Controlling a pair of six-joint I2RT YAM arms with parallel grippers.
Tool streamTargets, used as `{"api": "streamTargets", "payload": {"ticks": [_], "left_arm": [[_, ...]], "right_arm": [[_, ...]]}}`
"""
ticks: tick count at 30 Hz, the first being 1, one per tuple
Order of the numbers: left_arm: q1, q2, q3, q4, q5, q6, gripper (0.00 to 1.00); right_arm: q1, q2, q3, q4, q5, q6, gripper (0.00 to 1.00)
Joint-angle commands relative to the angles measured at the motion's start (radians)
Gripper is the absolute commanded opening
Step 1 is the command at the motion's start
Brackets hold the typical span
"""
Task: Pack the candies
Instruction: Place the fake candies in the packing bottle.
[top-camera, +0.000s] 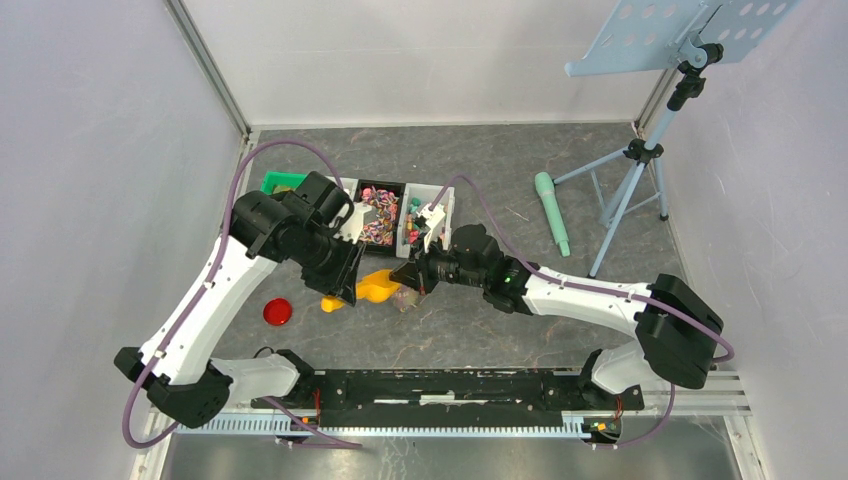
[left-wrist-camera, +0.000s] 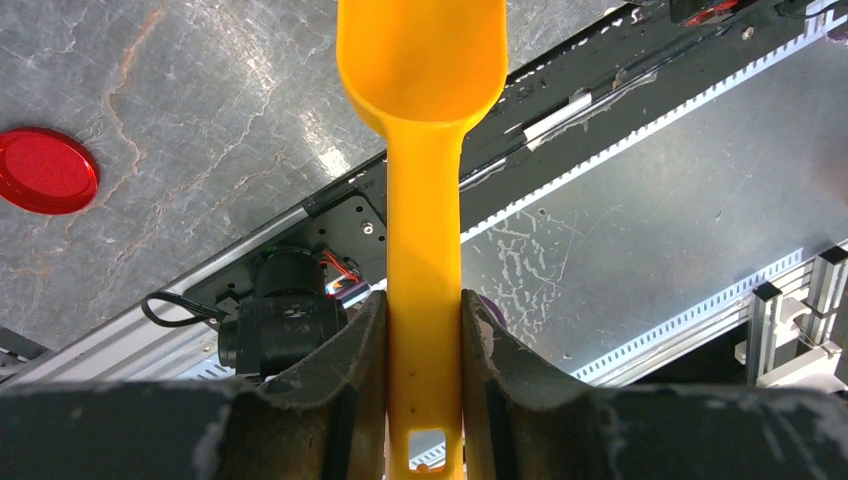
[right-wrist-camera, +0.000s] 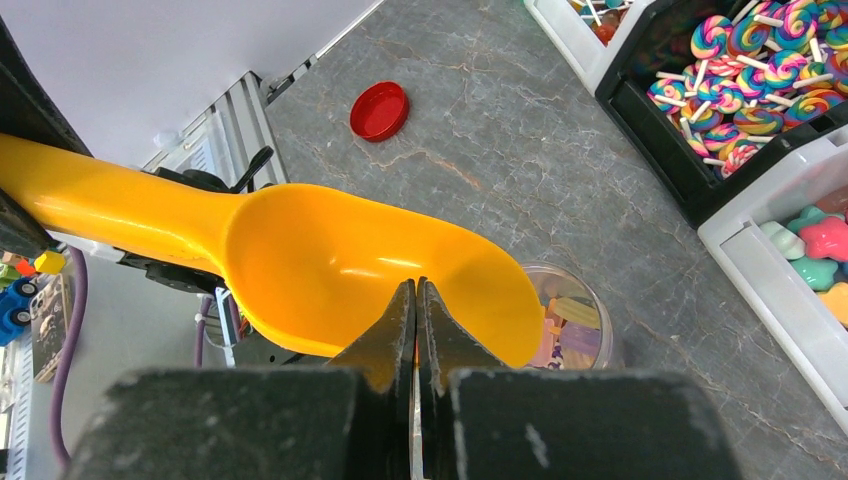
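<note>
Your left gripper (left-wrist-camera: 424, 305), at the bottom centre of the left wrist view, is partly open and clamped on the handle of the orange scoop (left-wrist-camera: 421, 60); both fingers press the handle's sides, and the scoop's bowl reaches up to the top edge of that frame. In the right wrist view the scoop lies across the frame from the left edge to the lower middle, hollow side up. Its front lip hangs over the mouth of a clear jar (right-wrist-camera: 590, 335); you cannot tell from these pictures whether lip and jar touch.

Your right gripper (right-wrist-camera: 416, 290) is fully closed with nothing between its jaws; its tips sit just over the near rim of the scoop's bowl, in the lower centre of the right wrist frame.

The candies (right-wrist-camera: 745, 60) are mostly in the bins at the upper right of that frame. Swirled lollipops on white sticks fill the black bin (right-wrist-camera: 672, 170); star-shaped pink and mint pieces lie in the white bin (right-wrist-camera: 770, 290) just beside it. A few pale pieces also show through the jar's wall under the scoop's lip.

A red lid (right-wrist-camera: 380, 110) lies flat on the grey marbled table (right-wrist-camera: 520, 130) in the upper middle, well apart from the jar.
</note>
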Motion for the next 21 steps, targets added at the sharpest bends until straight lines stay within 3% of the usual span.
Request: {"api": "streamTargets", "payload": {"ticks": [1,16,18,21], "left_arm": [[-0.001,-0.018,0.053,-0.043,-0.025,0.016,0.02],[0.0,-0.013,0.138,0.042,-0.15,0.028,0.02],[0.0,-0.031,0.135,0.057,-0.192,0.034,0.02],[0.0,-0.046,0.146,0.067,-0.283,0.049,0.02]], "right_arm": [[0.015,0.009,0.021,0.008,-0.003,-0.011,0.0],[0.012,-0.002,0.095,-0.037,0.065,-0.035,0.0],[-0.007,-0.024,0.125,-0.073,0.064,-0.043,0.05],[-0.049,-0.08,0.147,-0.132,0.071,-0.064,0.2]]}}
